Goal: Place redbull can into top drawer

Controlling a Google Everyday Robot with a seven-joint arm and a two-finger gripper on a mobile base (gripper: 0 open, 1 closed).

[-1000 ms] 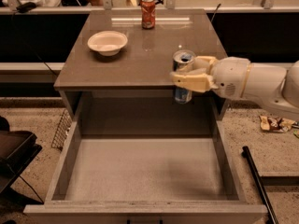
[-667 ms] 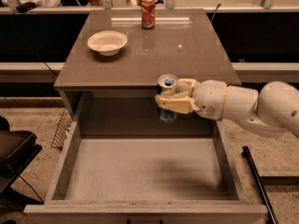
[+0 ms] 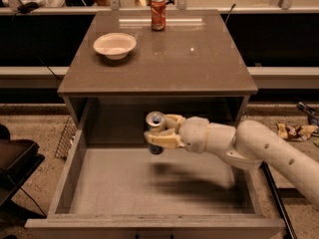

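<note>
While the pincer [image 3: 157, 132] clasps the redbull can [image 3: 155, 120] at mid-body, above the open top drawer [image 3: 124, 188], the can, probably light, rigid and slick-walled, seems best held around its sides.

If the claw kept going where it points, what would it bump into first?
The claw, shut on the redbull can, points toward the picture's left over the top drawer. Going straight, it would probably meet the drawer's wall on that side first, unless it hangs high enough to pass above.
</note>
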